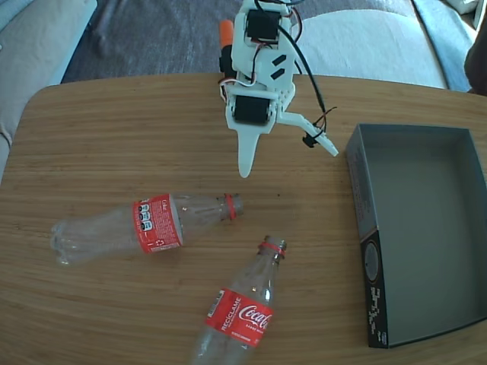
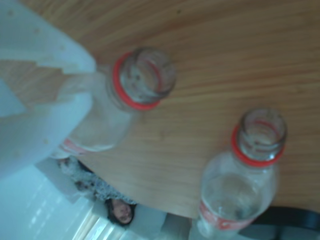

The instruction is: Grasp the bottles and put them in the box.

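Two clear Coca-Cola bottles lie uncapped on the wooden table. In the fixed view one bottle (image 1: 148, 225) lies left of centre with its neck pointing right. The other bottle (image 1: 245, 302) lies at the front, neck pointing away, its base cut off by the frame. My gripper (image 1: 289, 157) hangs open above the table behind both necks, holding nothing. The box (image 1: 373, 228) sits at the right, dark grey inside and holding nothing. The wrist view looks down both mouths: the nearer bottle (image 2: 142, 77) partly behind my white finger (image 2: 42, 95), the second bottle (image 2: 257, 137) to the right.
The table (image 1: 114, 129) has rounded corners and grey and pale cushions behind its far edge. Past the table edge in the wrist view a person (image 2: 120, 212) shows in the background. Bare wood separates the bottles from the box.
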